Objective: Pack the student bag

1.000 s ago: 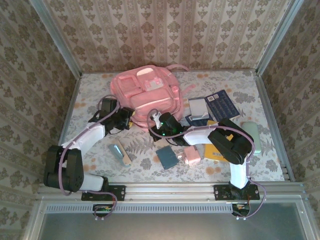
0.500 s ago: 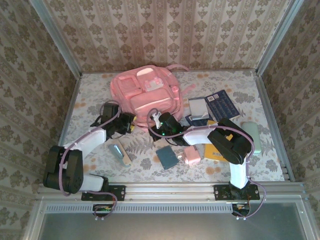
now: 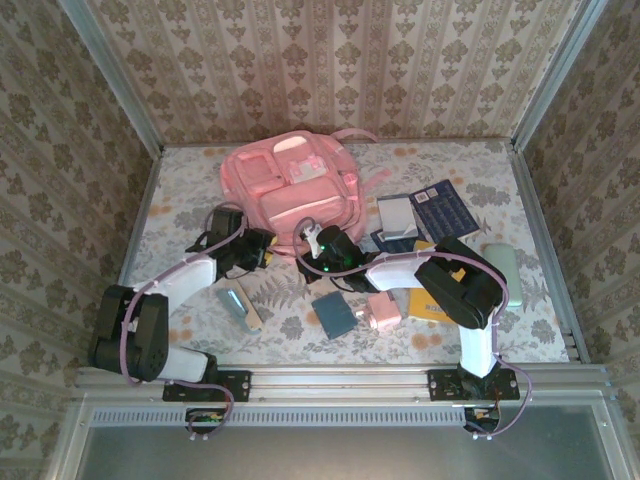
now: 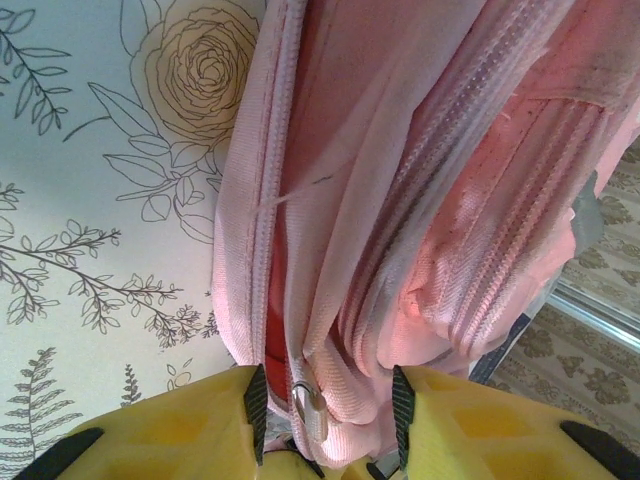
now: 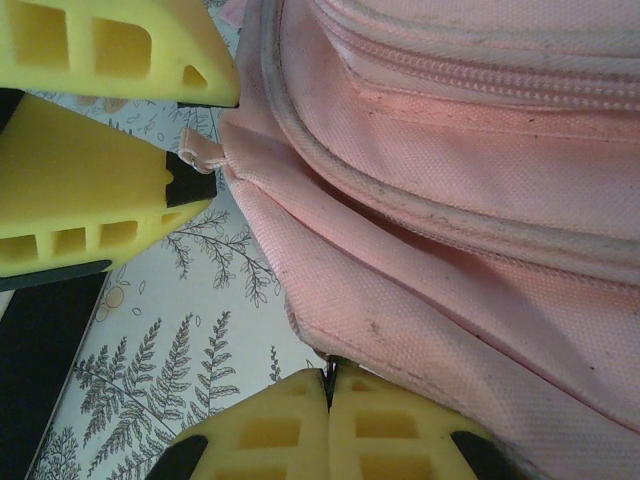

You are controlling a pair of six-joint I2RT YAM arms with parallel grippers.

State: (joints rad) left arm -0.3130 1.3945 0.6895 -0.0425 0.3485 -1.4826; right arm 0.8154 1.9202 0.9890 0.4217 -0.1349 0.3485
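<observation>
L pincer [image 4: 328, 405] narrow astride zip edge of big pink fabric backpack [image 4: 400, 200], bottom centre, grip unclear; R pincer [image 5: 328, 385] pinches its hem.

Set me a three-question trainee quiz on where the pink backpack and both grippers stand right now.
1. True or false: the student bag lies at the near edge of the table.
2. The right gripper has its jaws: A) wide open over bare table; B) shut on the bag's fabric edge; C) shut on a water bottle.
3. Fill in: the jaws of the left gripper stand either side of the bag's metal zipper ____.
Key: 1 false, it lies at the far side; 2 B; 3 pull.
</observation>
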